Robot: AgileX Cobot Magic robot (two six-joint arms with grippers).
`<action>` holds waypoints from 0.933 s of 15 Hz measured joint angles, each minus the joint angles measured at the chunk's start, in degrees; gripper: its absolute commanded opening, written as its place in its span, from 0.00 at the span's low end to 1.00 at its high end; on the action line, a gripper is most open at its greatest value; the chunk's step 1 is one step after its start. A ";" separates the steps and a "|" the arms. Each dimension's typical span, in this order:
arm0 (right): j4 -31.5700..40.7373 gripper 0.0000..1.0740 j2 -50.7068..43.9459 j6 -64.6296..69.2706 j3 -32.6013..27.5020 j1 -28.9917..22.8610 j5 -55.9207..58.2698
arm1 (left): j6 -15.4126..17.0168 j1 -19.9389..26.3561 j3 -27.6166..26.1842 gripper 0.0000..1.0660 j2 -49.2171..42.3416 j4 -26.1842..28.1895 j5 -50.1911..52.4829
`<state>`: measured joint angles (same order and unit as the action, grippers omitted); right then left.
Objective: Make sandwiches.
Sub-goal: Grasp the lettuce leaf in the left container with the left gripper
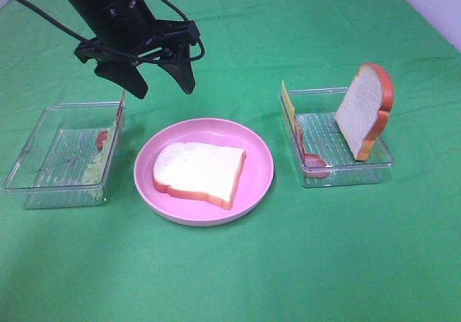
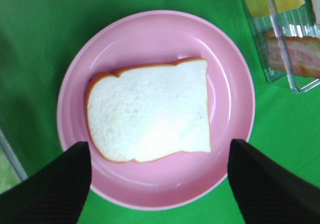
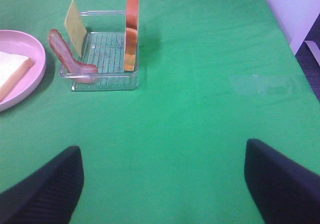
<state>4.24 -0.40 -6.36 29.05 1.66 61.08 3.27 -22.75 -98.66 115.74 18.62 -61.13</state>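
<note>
Green tabletop [image 1: 288, 264] laid out for toy sandwich-making. At its middle, pink plate [image 1: 256, 149] carrying one flat bread slice [image 1: 198, 171], white face up, orange-brown crust around it.

Left jaws hanging wide and empty above the cloth, toward the far left corner, black fingers [image 1: 133, 81] clear of everything. From the left wrist camera, flat bread slice [image 2: 150, 114] lying between the two fingertips [image 2: 50, 189] and well below them, untouched, slightly closer to one tip than the other.

Toward the left edge, clear left tray [image 1: 43, 135] with pale green lettuce [image 1: 94, 169] and a small red piece [image 1: 101, 139] leaning against the wall that faces the plate; kind of red piece impossible to tell.

Toward the right edge, clear right tray [image 1: 346, 181] holding an upright bread slice [image 1: 364, 109] propped on its crust at the side nearest that edge. Yellow cheese slice [image 1: 288, 104] standing at the tray's far corner on the plate side, reddish bacon strip [image 1: 311, 162] draped over the same wall nearer the front edge.

Right jaws outside the overhead view; in the right wrist camera, fingertips [image 3: 45, 189] spread wide over bare green cloth, nothing between them. Right tray [image 3: 105, 53], cheese slice [image 3: 75, 26], bacon strip [image 3: 67, 56] and upright bread slice [image 3: 132, 28] all well apart from those jaws
</note>
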 measured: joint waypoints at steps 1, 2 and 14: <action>0.00 0.77 0.00 0.00 0.00 0.00 0.00 | 1.55 0.00 -2.52 0.68 0.00 -2.12 -3.61; 0.00 0.77 0.00 0.00 0.00 0.00 0.00 | 2.75 0.00 -4.98 0.68 0.00 -4.13 -6.42; 0.00 0.77 0.00 0.00 0.00 0.00 0.00 | 11.80 0.00 1.43 0.64 0.86 -18.62 -8.77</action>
<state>4.24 -0.40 -6.36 29.05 1.66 61.08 15.07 -22.75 -97.23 116.60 0.00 -69.90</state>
